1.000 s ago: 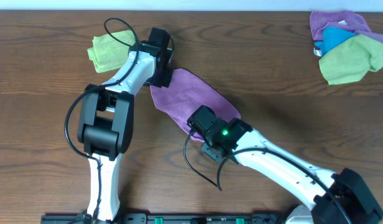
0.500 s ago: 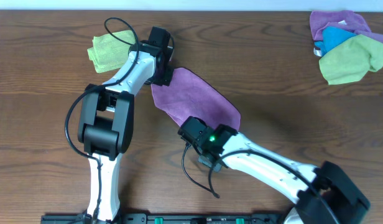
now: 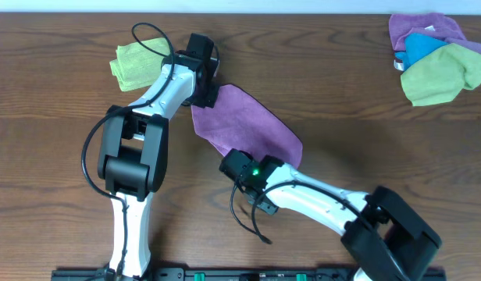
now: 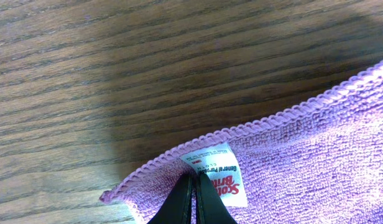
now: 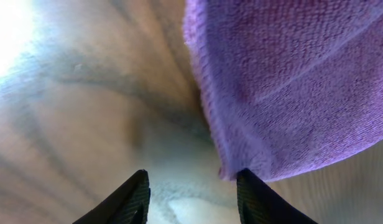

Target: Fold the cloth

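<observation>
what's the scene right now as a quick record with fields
cloth: magenta, lying on the table, white tag at one edge
left fingers: shut on the cloth beside the tag
right fingers: open at the cloth's opposite end, not gripping
other: green cloth behind the left arm; pile of cloths at the far right corner

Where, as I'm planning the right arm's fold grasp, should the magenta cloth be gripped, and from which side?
Likely the near corner of the cloth, by the right gripper: approach low from the robot's side, jaws open astride the hem. It lies flat, so only the edge can be pinched; the left gripper holds the tag corner.
</observation>
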You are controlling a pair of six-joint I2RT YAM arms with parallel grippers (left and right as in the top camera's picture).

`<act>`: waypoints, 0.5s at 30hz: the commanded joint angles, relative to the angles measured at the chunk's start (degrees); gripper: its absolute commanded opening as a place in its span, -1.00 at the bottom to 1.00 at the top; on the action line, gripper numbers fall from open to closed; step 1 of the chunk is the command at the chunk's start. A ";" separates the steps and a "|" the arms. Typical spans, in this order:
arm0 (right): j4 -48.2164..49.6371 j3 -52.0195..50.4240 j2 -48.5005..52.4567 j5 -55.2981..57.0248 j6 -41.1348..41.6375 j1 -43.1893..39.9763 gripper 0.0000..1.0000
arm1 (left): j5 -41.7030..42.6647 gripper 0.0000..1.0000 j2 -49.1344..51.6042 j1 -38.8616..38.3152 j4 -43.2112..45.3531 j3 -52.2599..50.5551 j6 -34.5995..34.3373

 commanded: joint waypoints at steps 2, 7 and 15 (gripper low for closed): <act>0.98 0.74 1.27 5.77 -0.42 0.55 0.03 | 0.44 -0.89 1.27 -0.17 -0.02 0.02 0.00; 2.84 0.74 1.29 9.44 0.00 0.42 0.01 | 0.44 -0.88 1.27 -0.17 -0.04 0.02 0.00; 0.50 0.96 1.42 10.14 0.76 -3.72 -0.98 | 0.15 -0.88 1.27 -0.11 0.42 0.02 -0.02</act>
